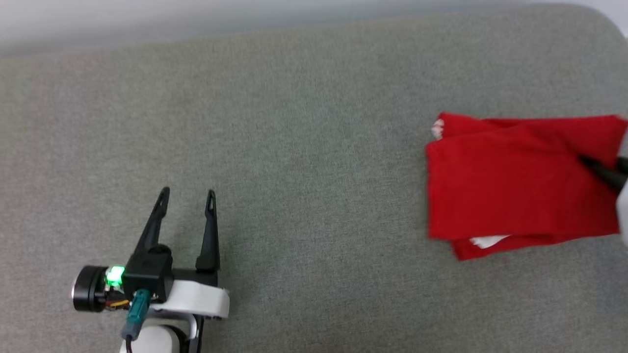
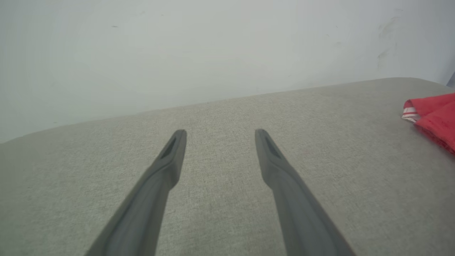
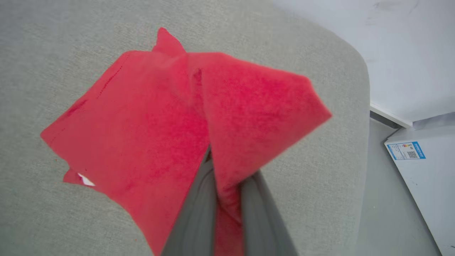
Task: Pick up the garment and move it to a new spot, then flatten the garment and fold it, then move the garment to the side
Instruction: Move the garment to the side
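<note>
Head view, from the left: the left gripper (image 1: 187,191) hovers low over the grey upholstered surface (image 1: 314,122) with its two fingers spread wide and nothing between them, well apart from the work. The middle of the surface is bare cloth. Toward the right is the garment (image 1: 515,186), folded into a red rectangle, with a scrap of white at its far left corner and another along its near edge. At the right margin the right gripper (image 1: 588,164) reaches in, its jaws closed tight on a pinch of the red cloth; the right wrist view shows that pinch raised into a tent while the rest slopes down from the fingers. The main risk, as I judge it, is that the pinch takes only the upper layers, so a pull sideways would drag those and leave the lower ones behind, opening the fold. A second risk is the edge: the garment is near the rounded right corner of the surface, and the right wrist view shows the floor and a white box (image 3: 423,167) just past it, so a long move that way could tip the folded cloth off. The left arm is too far off to steady anything if the layers slide
</note>
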